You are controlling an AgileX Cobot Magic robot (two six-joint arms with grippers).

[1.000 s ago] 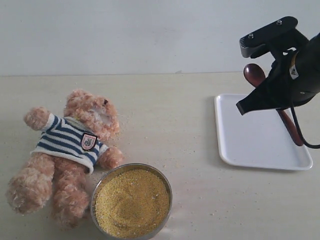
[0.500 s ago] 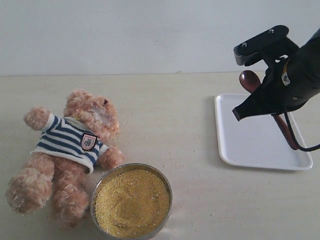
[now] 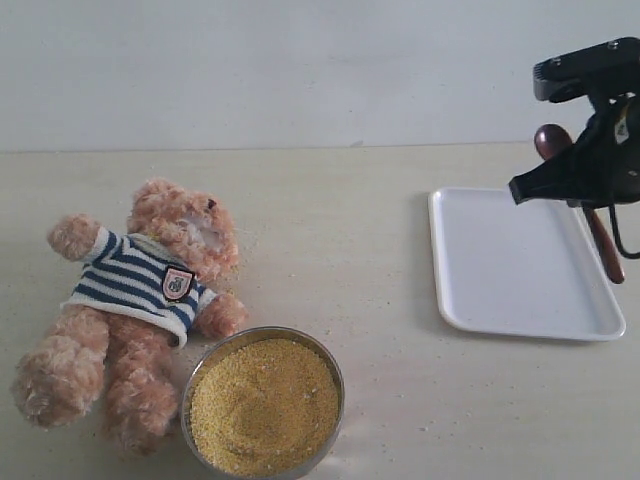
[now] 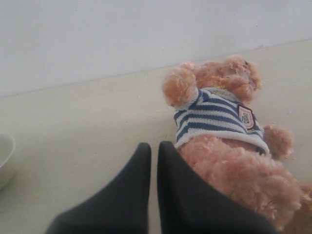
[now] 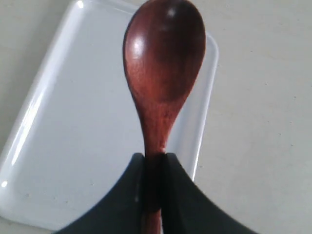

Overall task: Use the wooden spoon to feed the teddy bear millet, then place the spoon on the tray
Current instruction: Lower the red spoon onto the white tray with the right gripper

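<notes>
over the right edge of the tray [image 3: 520,300], the wooden spoon [image 5: 163,73], bowl empty, handle clamped in the right gripper [image 5: 154,159]. probably the set-down: lower level, keep the handle inside the rim, release only once flat. well to the left, teddy bear [image 3: 150,280] and millet [image 3: 262,405]; left gripper [image 4: 153,148] pinched shut, empty, by the bear's leg.

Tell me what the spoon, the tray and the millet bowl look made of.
The wooden spoon looks like dark reddish wood, smooth with a soft sheen. The tray is likely white plastic, given glossy reflections. The bowl seems metal: shiny grey rim.
</notes>
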